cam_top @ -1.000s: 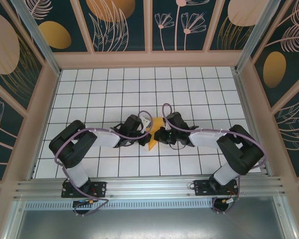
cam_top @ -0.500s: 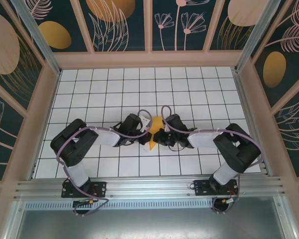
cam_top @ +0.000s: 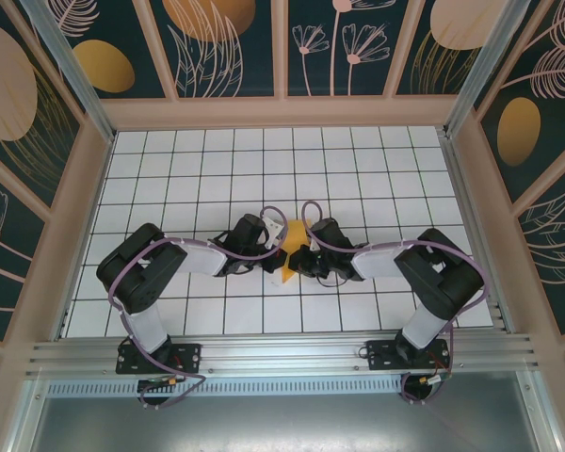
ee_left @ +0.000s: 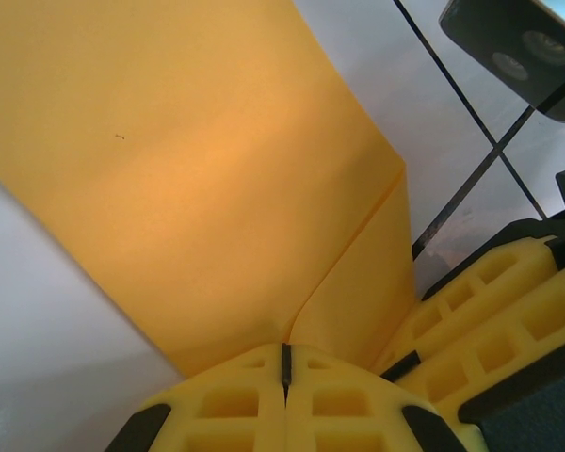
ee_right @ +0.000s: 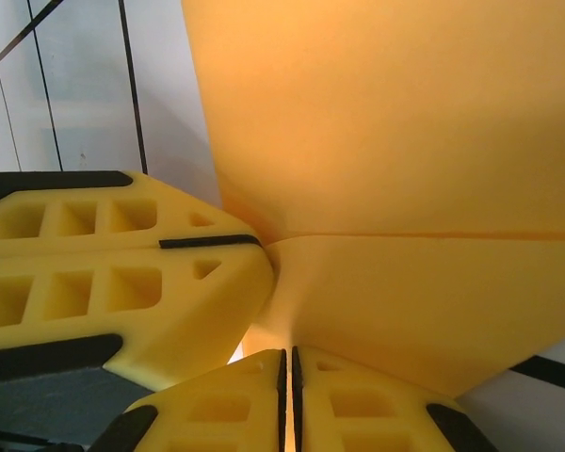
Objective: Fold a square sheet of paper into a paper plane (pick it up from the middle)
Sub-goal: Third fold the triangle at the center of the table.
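Spanning the whole workspace, white table (cam_top: 169, 169): smooth, glossy, ruled into square tiles by thin dark lines.

Left arm (cam_top: 160, 268) and right arm (cam_top: 433, 273): black and pale-grey links, purple cable looped along each, both reaching inward to the table's middle.

Folded orange paper (cam_top: 290, 252): thin, matte, bright orange, flat panels meeting at sharp straight creases. Sits mid-table, pinched between the two wrists. From above its long axis runs near-to-far, the far end leaning a little right. The gripper bodies cover the middle, so cannot tell which end is the pointed one. Cannot tell if it touches the table.

Left gripper (ee_left: 285, 363): yellow fingers, moulded plastic with square waffle pockets and black inserts. Jaws pressed together to a hairline seam, clamped on the paper's edge exactly where a crease comes down to meet them.

Right gripper (ee_right: 288, 372): same yellow waffle fingers, jaws slightly open at the paper's edge, below a horizontal crease. The two grippers sit just beside each other, fingers nearly touching.
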### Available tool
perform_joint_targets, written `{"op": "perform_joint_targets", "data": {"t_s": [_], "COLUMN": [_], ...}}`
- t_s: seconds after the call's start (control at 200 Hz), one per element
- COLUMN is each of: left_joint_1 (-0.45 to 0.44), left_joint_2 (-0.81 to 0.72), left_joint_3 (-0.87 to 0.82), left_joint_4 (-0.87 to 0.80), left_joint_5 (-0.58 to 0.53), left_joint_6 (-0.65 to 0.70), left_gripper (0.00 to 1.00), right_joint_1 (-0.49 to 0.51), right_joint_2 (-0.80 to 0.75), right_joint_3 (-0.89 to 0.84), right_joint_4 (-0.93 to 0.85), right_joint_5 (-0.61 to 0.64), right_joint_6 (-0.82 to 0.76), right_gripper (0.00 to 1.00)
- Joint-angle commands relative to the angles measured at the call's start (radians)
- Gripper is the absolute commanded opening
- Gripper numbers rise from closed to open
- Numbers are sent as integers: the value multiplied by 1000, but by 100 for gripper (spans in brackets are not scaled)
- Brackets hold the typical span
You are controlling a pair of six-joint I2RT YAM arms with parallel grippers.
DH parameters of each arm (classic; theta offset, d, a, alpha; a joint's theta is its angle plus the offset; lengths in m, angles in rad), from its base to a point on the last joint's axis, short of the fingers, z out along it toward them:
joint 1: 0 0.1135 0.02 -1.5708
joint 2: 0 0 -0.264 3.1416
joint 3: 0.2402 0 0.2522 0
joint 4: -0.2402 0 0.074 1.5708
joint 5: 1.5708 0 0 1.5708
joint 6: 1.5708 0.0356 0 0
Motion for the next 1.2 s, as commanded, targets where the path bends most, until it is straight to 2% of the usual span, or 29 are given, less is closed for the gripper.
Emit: {"op": "perform_joint_targets", "data": {"t_s": [0.0,0.215,0.831,1.001,1.076,1.196], "left_joint_1": [8,11,14,14,14,14], "left_joint_2": [57,64,62,32,24,26], "left_joint_3": [-11,3,18,55,79,92], "left_joint_4": [-90,-98,-116,-151,-173,-190], "left_joint_5": [-55,-52,-55,-42,-39,-40], "left_joint_6": [2,5,14,26,36,45], "left_gripper": [0,0,0,0,0,0], "right_joint_1": [16,44,57,53,44,-46], "right_joint_2": [-72,-99,38,-21,-88,-163], "right_joint_3": [-27,-58,-44,-47,-46,-67], "right_joint_4": [8,19,101,52,-1,-32], "right_joint_5": [9,15,15,30,76,98], "right_joint_6": [13,37,48,34,21,8], "right_gripper": [14,14,13,14,15,15]}}
